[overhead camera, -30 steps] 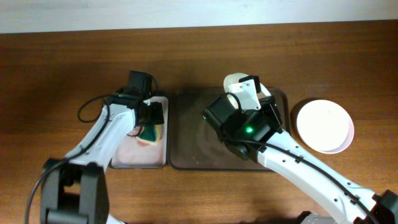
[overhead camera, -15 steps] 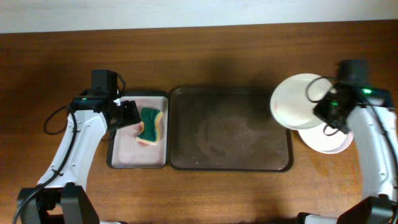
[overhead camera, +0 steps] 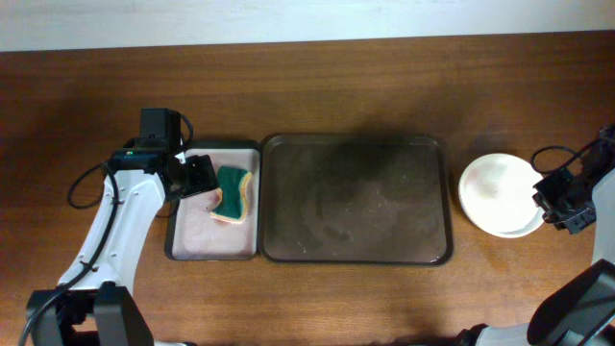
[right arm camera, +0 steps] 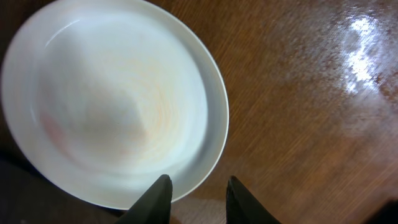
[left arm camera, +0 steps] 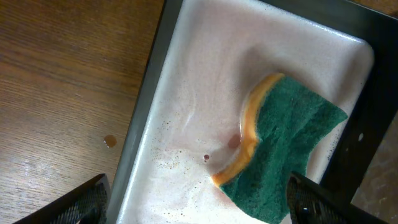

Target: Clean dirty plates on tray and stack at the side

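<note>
Wood table (overhead camera: 307, 86), we see white plates (overhead camera: 495, 192) stacked rt of tray (overhead camera: 356, 202), top one faintly pink-tinged, left gripper (overhead camera: 199, 177) jaws wide, right gripper (right arm camera: 196, 196) jaws narrow.

Wooden table (overhead camera: 317, 86) bears tray (overhead camera: 356, 197), narrow tray (overhead camera: 197, 240); plates (overhead camera: 497, 192).

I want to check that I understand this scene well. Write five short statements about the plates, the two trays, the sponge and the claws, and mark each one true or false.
1. The stack of white plates stands on the table, to the right of the dark brown tray. True.
2. One plate lies on the dark brown tray. False: no plate is on it.
3. The green and yellow sponge lies in the smaller tray. True.
4. The left claw is shut on the sponge. False: its jaws stand wide open over the smaller tray.
5. The right claw grips a plate. False: it is open, beside the stack's rim.
</note>
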You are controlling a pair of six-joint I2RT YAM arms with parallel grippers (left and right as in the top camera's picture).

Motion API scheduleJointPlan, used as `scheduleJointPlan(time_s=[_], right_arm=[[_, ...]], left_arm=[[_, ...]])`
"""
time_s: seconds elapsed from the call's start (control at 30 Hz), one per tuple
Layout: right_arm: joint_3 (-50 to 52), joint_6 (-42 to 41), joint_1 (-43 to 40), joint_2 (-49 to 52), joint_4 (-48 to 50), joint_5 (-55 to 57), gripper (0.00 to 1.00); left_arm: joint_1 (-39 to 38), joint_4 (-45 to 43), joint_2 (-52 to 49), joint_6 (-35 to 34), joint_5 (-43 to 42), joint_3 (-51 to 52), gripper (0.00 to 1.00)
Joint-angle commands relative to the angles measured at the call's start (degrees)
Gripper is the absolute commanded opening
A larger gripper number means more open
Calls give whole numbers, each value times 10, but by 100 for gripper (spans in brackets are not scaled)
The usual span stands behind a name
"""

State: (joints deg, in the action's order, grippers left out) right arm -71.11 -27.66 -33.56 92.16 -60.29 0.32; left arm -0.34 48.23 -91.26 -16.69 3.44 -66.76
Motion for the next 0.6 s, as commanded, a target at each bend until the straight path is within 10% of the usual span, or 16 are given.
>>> scheduleJointPlan(time_s=[0.0,0.2,0.57], right_arm=[[5,68,3,9,8,-113,36],[5,233,131,9,-11,-243,74],[9,232,315,-47,-138,-108,91]], left_arm=[[1,0,12,-4,2,-8,89],[1,19,12,-4,2,-8,100],[1,241,36,31,-32,-4,100]])
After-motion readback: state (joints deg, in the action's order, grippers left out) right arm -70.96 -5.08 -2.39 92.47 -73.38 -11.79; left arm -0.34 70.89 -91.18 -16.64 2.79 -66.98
